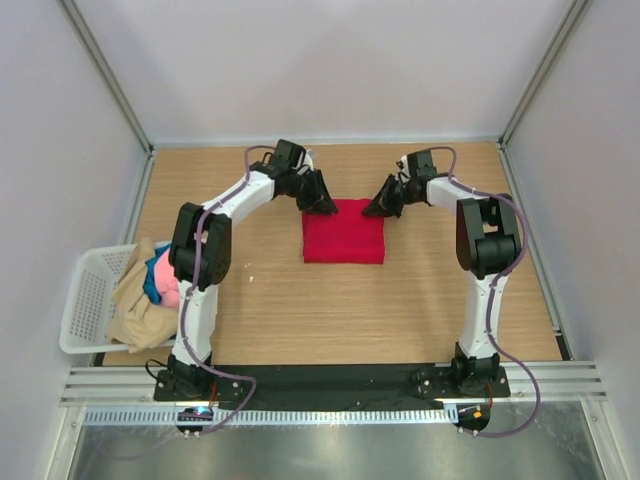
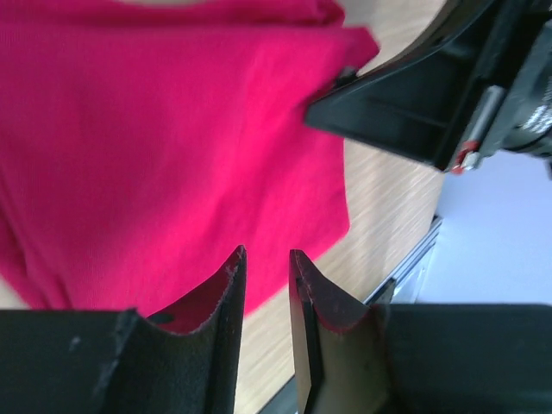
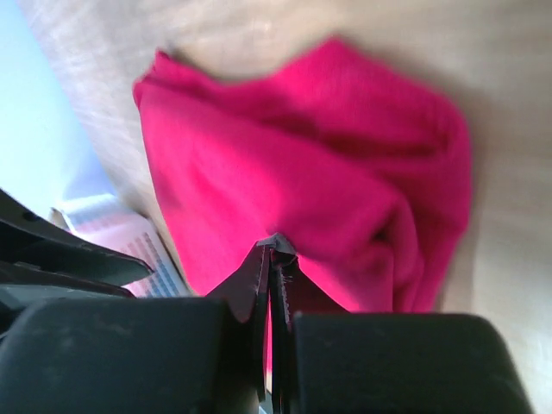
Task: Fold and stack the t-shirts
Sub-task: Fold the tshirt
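Bright red folded cloth t-shirt [image 1: 343,238] lying flat, right gripper [image 1: 377,210] closed, apparently pinching its 1 o'clock corner, left gripper [image 1: 325,207] at 11 o'clock corner, jaws narrowly apart

The bright red cloth t-shirt [image 1: 343,232] is a fine, matt knit, soft and faintly ribbed up close. The pale wooden bench [image 1: 350,310] shows straight grain under a smooth, low-sheen finish. The left gripper [image 2: 266,259] is black plastic, matt and slightly grainy outside, with smoother inner faces tinted red. The right gripper [image 3: 272,250] is the same matt black plastic. The white plastic mesh basket [image 1: 85,300] looks smooth and holds matt beige cloth [image 1: 135,305], blue cloth [image 1: 155,275] and pink cloth [image 1: 170,293]. The brushed metal sheet [image 1: 330,455] at the near edge gleams dully.
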{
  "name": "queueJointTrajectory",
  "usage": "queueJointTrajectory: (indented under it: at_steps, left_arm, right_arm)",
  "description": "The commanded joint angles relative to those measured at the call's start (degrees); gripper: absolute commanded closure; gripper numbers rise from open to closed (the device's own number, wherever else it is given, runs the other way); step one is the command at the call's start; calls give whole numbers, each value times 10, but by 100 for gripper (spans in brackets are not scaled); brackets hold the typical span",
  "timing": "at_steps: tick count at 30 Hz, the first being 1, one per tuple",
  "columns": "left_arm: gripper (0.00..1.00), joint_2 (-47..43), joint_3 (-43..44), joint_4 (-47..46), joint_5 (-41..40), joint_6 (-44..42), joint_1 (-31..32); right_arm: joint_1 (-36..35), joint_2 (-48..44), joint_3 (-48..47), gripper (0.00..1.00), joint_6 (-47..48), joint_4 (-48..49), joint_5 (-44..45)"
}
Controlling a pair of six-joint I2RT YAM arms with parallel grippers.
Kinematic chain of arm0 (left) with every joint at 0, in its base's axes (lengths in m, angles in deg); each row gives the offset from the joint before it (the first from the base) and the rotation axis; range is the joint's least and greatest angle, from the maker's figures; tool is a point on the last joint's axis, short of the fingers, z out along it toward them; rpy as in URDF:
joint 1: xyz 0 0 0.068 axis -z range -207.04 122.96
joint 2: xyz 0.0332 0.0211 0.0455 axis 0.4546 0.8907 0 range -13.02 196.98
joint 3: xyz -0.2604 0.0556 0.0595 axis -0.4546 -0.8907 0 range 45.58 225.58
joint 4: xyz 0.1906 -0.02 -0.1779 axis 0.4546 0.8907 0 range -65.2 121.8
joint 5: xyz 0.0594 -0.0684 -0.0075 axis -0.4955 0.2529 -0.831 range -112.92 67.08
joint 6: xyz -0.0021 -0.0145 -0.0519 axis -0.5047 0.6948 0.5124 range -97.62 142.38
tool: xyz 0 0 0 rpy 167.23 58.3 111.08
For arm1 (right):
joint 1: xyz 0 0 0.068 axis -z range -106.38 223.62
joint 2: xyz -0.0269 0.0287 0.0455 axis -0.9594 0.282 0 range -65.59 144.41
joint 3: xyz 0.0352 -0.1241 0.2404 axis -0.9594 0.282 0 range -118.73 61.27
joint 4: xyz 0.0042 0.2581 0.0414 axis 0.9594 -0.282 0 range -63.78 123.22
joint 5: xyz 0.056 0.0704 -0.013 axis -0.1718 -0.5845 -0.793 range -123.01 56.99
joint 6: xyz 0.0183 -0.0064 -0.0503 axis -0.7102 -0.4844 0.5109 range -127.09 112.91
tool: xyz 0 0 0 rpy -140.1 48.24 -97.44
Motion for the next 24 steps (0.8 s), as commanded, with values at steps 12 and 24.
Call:
queueJointTrajectory:
  at_steps: [12, 24]
  left_arm:
    - [76, 171, 107, -163, 43, 86, -43]
    - [75, 191, 111, -173, 30, 74, -103]
  right_arm:
    - [50, 136, -75, 99, -133, 245, -81]
    - [63, 189, -80, 98, -164, 292, -83]
